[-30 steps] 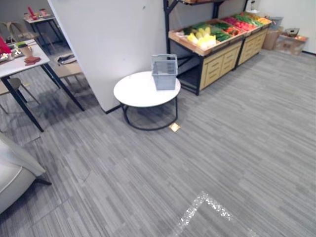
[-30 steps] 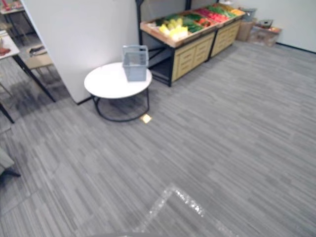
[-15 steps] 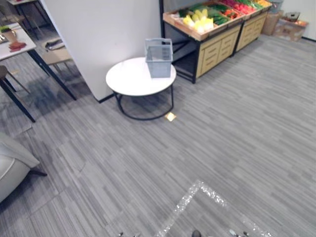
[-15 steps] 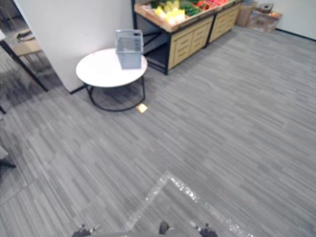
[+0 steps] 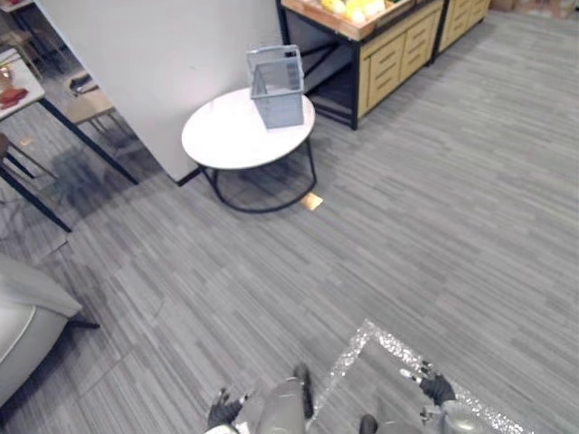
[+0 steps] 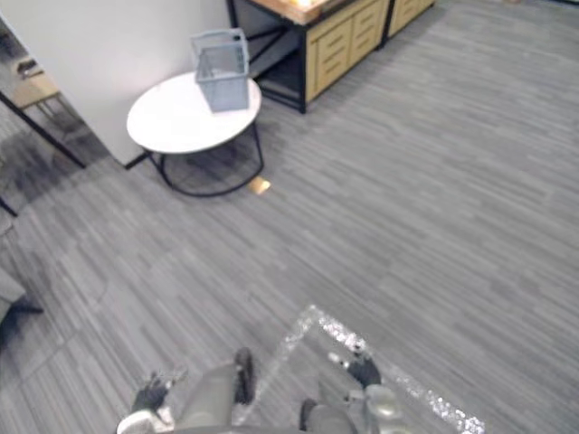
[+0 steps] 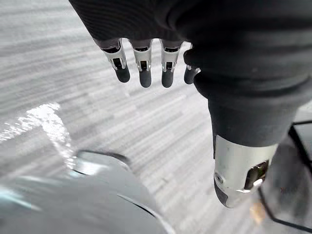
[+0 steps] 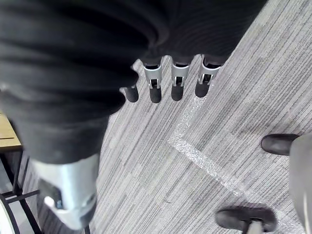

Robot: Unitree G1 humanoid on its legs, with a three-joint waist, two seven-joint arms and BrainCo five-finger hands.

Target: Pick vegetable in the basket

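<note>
Grey mesh basket (image 5: 278,86) stands ready for vegetables at the round white table's (image 5: 222,140) far edge; my left hand (image 7: 145,63) and right hand (image 8: 155,83) hang slack-fingered, empty.

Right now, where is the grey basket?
In the left eye view the basket stands on the far right edge of the round white table, near the wooden stand.

A round white tabletop (image 5: 226,137) on a black frame carries a grey basket (image 5: 277,86), upright near its far edge. On the grey striped floor (image 5: 452,208), a small yellow scrap (image 5: 311,201) lies just beside the frame; a silvery tape corner (image 5: 364,344) lies nearer.
</note>
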